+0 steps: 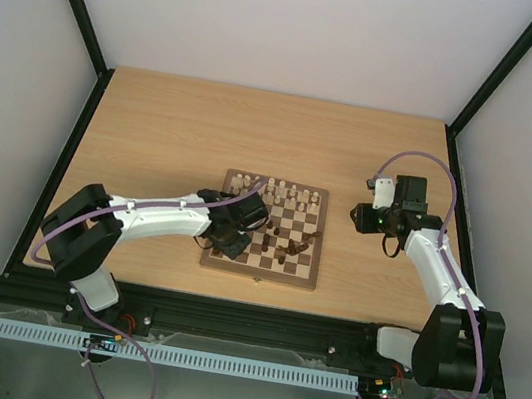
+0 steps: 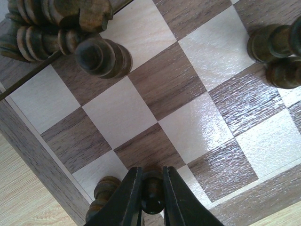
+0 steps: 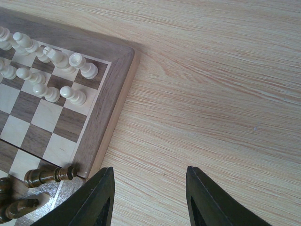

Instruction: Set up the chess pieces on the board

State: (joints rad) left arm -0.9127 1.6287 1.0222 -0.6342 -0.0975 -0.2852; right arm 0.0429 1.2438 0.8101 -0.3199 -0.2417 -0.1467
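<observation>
The board (image 1: 259, 273) lies mid-table. Cream pieces (image 1: 277, 192) stand in its two far rows and also show in the right wrist view (image 3: 47, 70). Dark brown pieces (image 1: 295, 249) lie scattered on its near right part. My left gripper (image 1: 239, 232) is over the board's near left corner and is shut on a dark brown piece (image 2: 153, 194), held close above a square (image 2: 150, 150). Another dark piece (image 2: 101, 197) stands just left of the fingers. My right gripper (image 3: 150, 188) is open and empty over bare table right of the board (image 3: 110, 99).
Several dark pieces lie in a heap (image 2: 61, 33) at the board's edge, and more (image 2: 275, 47) lie to the right. Toppled dark pieces (image 3: 47, 175) lie by the middle of the board's right edge near my right gripper (image 1: 357, 217). Black frame rails border the table.
</observation>
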